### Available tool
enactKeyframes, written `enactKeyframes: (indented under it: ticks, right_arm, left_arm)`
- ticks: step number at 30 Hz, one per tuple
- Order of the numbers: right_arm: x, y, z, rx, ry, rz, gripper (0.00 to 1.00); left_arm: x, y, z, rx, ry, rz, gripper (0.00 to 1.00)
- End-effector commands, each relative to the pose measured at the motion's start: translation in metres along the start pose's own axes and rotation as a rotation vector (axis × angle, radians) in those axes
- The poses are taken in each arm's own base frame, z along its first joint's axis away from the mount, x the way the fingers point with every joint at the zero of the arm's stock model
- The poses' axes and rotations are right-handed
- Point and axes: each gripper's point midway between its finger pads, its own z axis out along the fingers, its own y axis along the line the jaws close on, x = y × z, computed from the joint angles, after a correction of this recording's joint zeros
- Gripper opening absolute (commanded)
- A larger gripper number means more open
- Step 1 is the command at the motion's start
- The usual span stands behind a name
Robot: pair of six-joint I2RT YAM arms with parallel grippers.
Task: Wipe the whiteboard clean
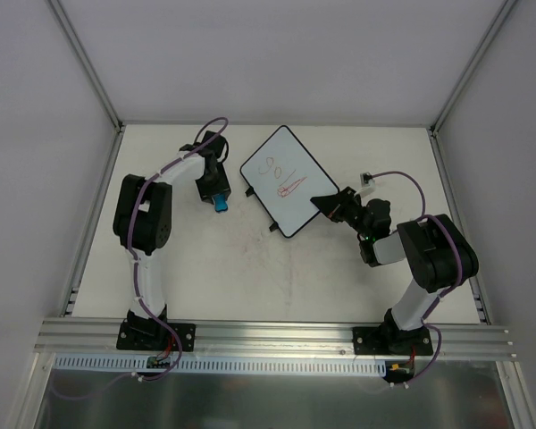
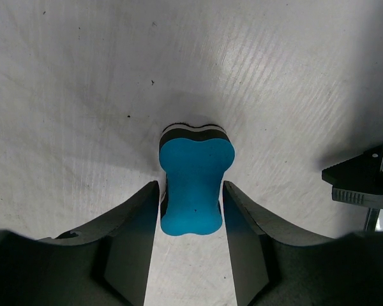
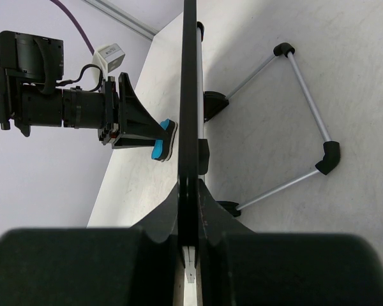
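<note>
The white tabletop (image 1: 205,277) stretches out in front of me, its middle marked with faint grey scuffs (image 1: 281,259); up close from my left wrist it shows fine streaks and a few dark specks. A blue bow-tie-shaped eraser (image 2: 195,185), with white and black layers behind its blue face, is over the table's far left part. My right arm is near the table's right edge. Pale grey walls (image 1: 268,54) enclose the table, with aluminium posts (image 1: 85,63) slanting at the far corners. An aluminium rail (image 1: 277,335) and a slotted white strip (image 1: 277,364) run along the near edge.
</note>
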Motion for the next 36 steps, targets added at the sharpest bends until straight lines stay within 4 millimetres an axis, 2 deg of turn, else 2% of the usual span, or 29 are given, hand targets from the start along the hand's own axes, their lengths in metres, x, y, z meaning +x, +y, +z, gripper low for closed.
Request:
enactKeyframes:
  ticks: [1,5,11,17,20,21,23,24,27,28,31,32,36]
  right_arm:
    - [-0.017,0.030,0.005,-0.125,-0.046,-0.061,0.00]
    - [-0.016,0.030,0.005,-0.126,-0.045,-0.059,0.00]
    - [-0.017,0.030,0.005,-0.125,-0.046,-0.058,0.00]
    - [-0.018,0.029,0.005,-0.124,-0.047,-0.058,0.00]
    - [-0.017,0.030,0.004,-0.127,-0.046,-0.059,0.00]
    - [-0.017,0.030,0.004,-0.127,-0.046,-0.059,0.00]
    - [-0.018,0.029,0.003,-0.122,-0.048,-0.059,0.00]
    - [-0.018,0.029,0.003,-0.124,-0.047,-0.061,0.00]
    - [-0.018,0.030,0.004,-0.126,-0.047,-0.062,0.00]
    - [-0.019,0.031,0.003,-0.129,-0.049,-0.064,0.00]
    - [-0.019,0.031,0.003,-0.130,-0.049,-0.064,0.00]
    - [-0.020,0.032,0.002,-0.131,-0.050,-0.066,0.00]
    - [-0.020,0.034,0.003,-0.137,-0.048,-0.067,0.00]
  left_arm:
    - [0.000,-0.005,-0.004,-0.005,0.000,0.034,0.45]
    - [0.000,-0.005,-0.002,-0.010,0.001,0.038,0.44]
    - [-0.004,-0.007,-0.007,-0.007,-0.015,0.047,0.32]
    - [0.000,-0.010,-0.010,0.010,-0.006,0.054,0.28]
    - [-0.009,-0.016,-0.033,0.058,-0.045,0.051,0.28]
    - [-0.016,-0.026,-0.050,0.116,-0.063,0.053,0.24]
    - [-0.030,-0.039,-0.071,0.180,-0.104,0.070,0.20]
    - [-0.032,-0.049,-0.083,0.236,-0.105,0.079,0.19]
    - [-0.048,-0.059,-0.108,0.286,-0.164,0.076,0.17]
    - [-0.051,-0.062,-0.112,0.294,-0.177,0.073,0.13]
    - [-0.064,-0.072,-0.121,0.333,-0.207,0.072,0.08]
    - [-0.069,-0.080,-0.127,0.371,-0.215,0.068,0.01]
    - [-0.079,-0.108,-0.129,0.494,-0.213,0.060,0.00]
